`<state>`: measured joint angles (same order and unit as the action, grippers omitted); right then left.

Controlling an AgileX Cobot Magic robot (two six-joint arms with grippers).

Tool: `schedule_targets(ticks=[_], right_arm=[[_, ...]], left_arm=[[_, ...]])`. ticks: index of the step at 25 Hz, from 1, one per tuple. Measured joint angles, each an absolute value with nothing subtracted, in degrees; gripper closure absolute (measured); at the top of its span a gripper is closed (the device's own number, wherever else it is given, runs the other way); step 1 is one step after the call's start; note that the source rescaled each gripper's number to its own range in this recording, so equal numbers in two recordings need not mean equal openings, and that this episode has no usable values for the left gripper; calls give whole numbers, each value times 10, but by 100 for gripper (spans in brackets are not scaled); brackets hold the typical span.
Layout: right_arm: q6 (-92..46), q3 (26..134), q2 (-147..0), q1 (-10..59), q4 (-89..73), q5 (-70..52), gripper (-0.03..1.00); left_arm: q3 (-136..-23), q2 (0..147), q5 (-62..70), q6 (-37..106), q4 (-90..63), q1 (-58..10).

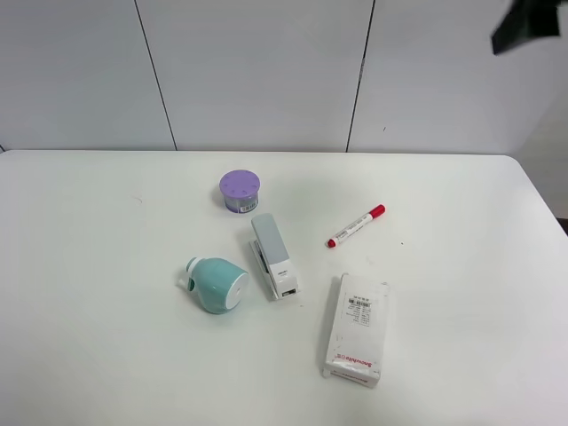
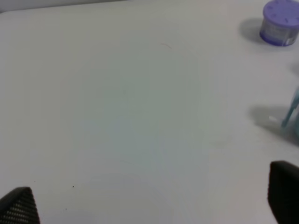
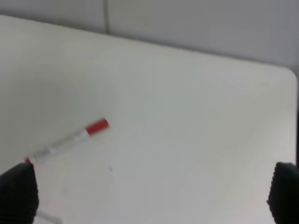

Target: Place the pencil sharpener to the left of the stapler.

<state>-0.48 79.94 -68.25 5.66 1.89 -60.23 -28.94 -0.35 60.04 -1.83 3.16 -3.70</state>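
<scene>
The teal pencil sharpener (image 1: 216, 284) lies on the white table (image 1: 106, 266), its small crank knob toward the left. Just right of it, a small gap away, the long grey-blue and white stapler (image 1: 273, 256) lies lengthwise. Only a teal sliver of the sharpener (image 2: 292, 112) shows at the edge of the left wrist view. My left gripper (image 2: 149, 200) is open over bare table, well short of the sharpener. My right gripper (image 3: 152, 193) is open too, with nothing between its fingers. Neither gripper shows on the table in the exterior high view.
A purple round tin (image 1: 240, 191) stands behind the stapler, also visible in the left wrist view (image 2: 280, 22). A red marker (image 1: 356, 225) lies to the right and shows in the right wrist view (image 3: 70, 140). A white box with red print (image 1: 357, 327) sits at front right. A dark arm part (image 1: 528, 25) hangs at top right.
</scene>
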Motion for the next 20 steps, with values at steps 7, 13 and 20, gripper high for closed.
schedule_targets(ticks=[7,13,20], right_arm=[[-6,450,-353,-58,-14,-534,-3],[-5,314,-158,-60,-33,-553,-3],[-21,277,-63,-49,-29,-605,-3]], left_arm=[[-289,-3,600,-18,32,-37],[-289,-3,600,-18,32,-37],[-289,-3,600,-18,32,-37]])
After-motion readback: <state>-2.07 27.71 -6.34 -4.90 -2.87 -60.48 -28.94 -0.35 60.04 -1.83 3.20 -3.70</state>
